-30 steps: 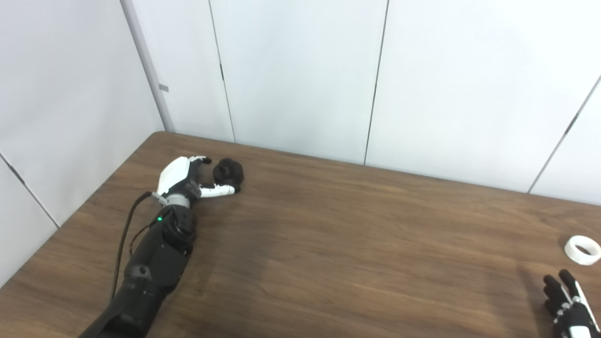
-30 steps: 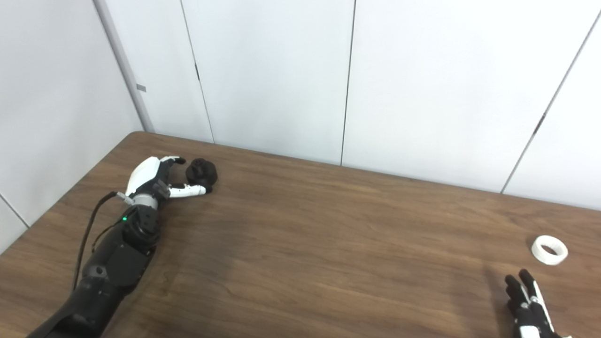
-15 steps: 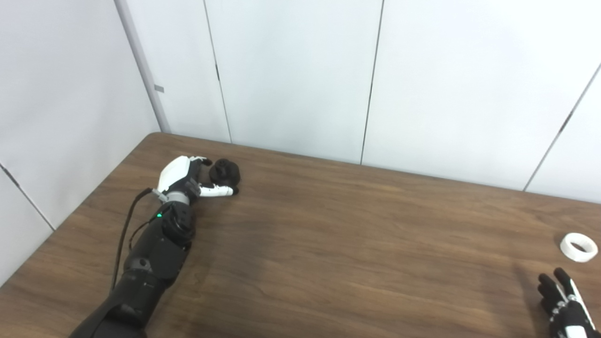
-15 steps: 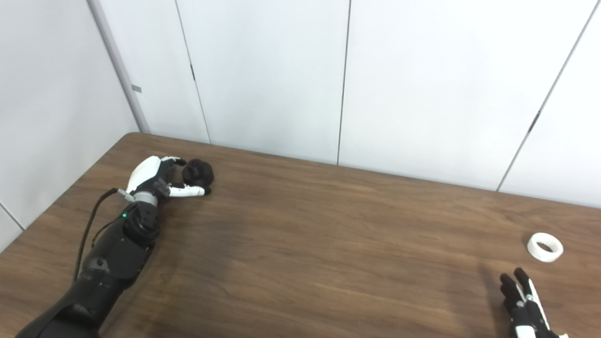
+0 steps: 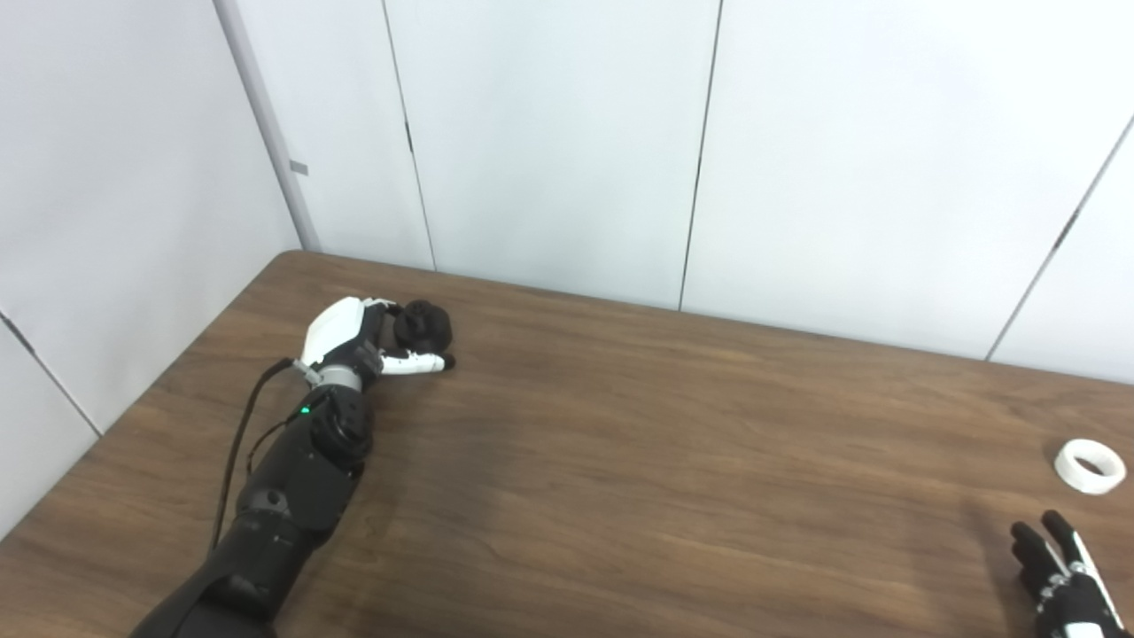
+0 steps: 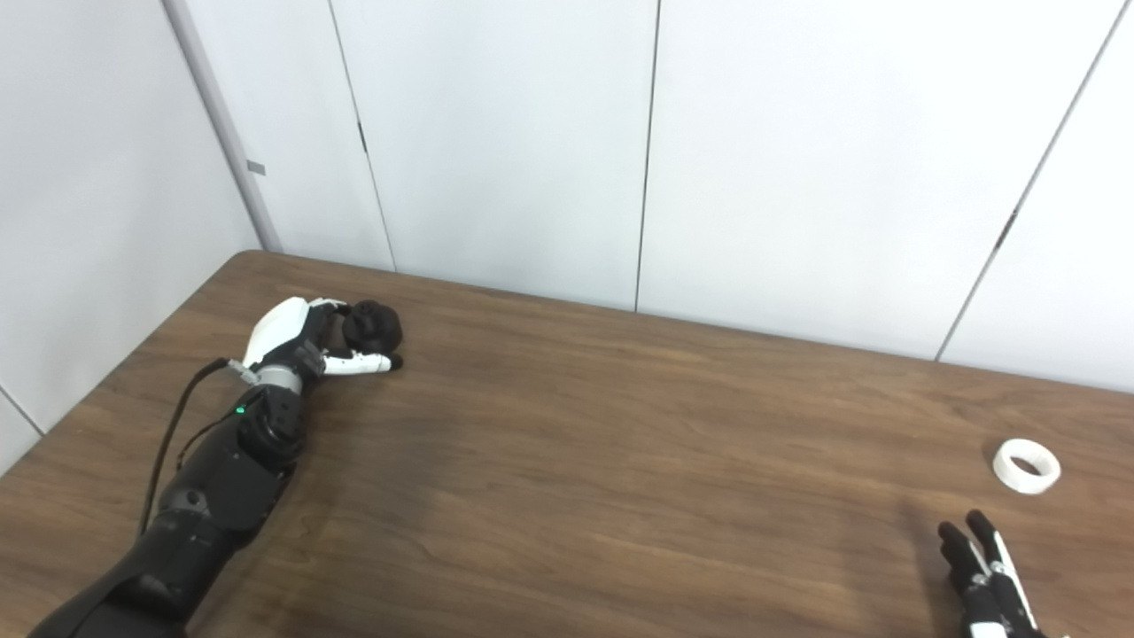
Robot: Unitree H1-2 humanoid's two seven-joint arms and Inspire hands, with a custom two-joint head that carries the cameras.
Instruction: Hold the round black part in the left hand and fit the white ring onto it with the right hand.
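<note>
The round black part (image 5: 423, 325) rests on the brown table (image 5: 620, 461) at the far left. My left hand (image 5: 359, 337) lies beside it: the curled fingers touch its left side and the thumb stretches along its near side, not closed on it. A white ring (image 5: 1089, 466) lies flat on the table at the far right. My right hand (image 5: 1059, 580) is at the bottom right corner, just short of the ring, fingers apart and holding nothing; its lower part is cut off by the frame edge.
White wall panels (image 5: 567, 142) stand along the table's back edge and on the left. A black cable (image 5: 237, 443) runs beside the left forearm. The table's left edge runs close to that arm.
The view has shifted slightly. My left hand's fingers have drawn a little closer around the black part. The right hand and the ring keep the same spacing.
</note>
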